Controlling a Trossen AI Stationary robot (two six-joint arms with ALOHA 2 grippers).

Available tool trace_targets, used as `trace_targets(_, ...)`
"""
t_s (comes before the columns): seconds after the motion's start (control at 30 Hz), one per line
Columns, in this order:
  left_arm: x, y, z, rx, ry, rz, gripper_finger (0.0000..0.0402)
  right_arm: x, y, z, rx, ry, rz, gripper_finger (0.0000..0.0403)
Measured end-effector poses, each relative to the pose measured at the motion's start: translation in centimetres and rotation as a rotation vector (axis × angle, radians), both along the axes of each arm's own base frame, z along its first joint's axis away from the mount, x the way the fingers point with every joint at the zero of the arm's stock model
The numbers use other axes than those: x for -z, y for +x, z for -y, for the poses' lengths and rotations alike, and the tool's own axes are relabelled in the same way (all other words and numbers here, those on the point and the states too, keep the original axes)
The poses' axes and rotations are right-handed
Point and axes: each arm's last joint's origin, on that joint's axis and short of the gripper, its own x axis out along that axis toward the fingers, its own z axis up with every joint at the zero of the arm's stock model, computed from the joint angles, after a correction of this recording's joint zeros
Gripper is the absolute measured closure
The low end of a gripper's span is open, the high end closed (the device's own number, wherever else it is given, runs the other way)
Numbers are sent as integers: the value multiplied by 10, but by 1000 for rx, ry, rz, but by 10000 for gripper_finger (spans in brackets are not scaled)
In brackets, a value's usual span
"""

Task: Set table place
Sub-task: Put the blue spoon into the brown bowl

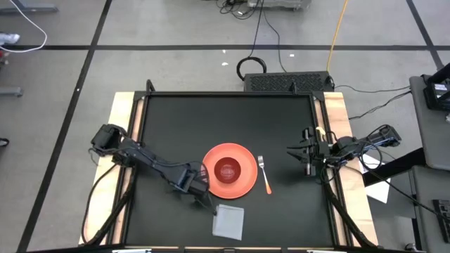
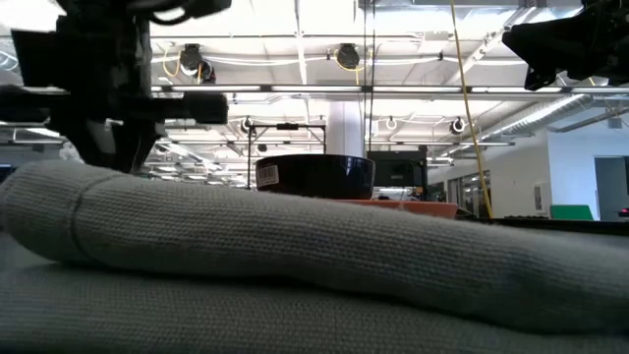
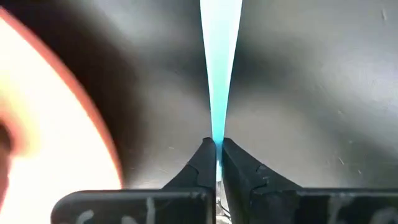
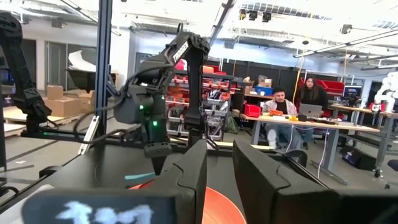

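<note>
High view: one plate (image 1: pixel 242 184), one bowl (image 1: pixel 227 169), one fork (image 1: pixel 264 173), one napkin (image 1: pixel 229 221).

Two people (image 4: pixel 278 102) sit at a desk (image 4: pixel 323 122), far ahead of my right gripper (image 1: pixel 299 156). Coiled black cable (image 1: pixel 252 67) lies on the floor beyond it, black grille box (image 1: pixel 288 82) just beside.

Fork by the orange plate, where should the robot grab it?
Best by its orange handle, coming straight down from above and closing across its thin width. The fork lies flat on the table, apart from the plate, so side access looks poor. The right gripper is nearer; the left gripper grips a teal utensil.
</note>
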Motion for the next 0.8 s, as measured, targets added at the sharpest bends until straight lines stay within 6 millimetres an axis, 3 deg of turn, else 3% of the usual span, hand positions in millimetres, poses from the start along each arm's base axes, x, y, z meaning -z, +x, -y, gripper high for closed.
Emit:
trace_targets(0.53, -58, 36, 15, -233, -126, 253, 387, 0, 0, 0, -1, 3, 0, 335)
trace_targets(0.8, -91, 63, 20, -332, -304, 473, 391, 0, 0, 0, -1, 3, 0, 335)
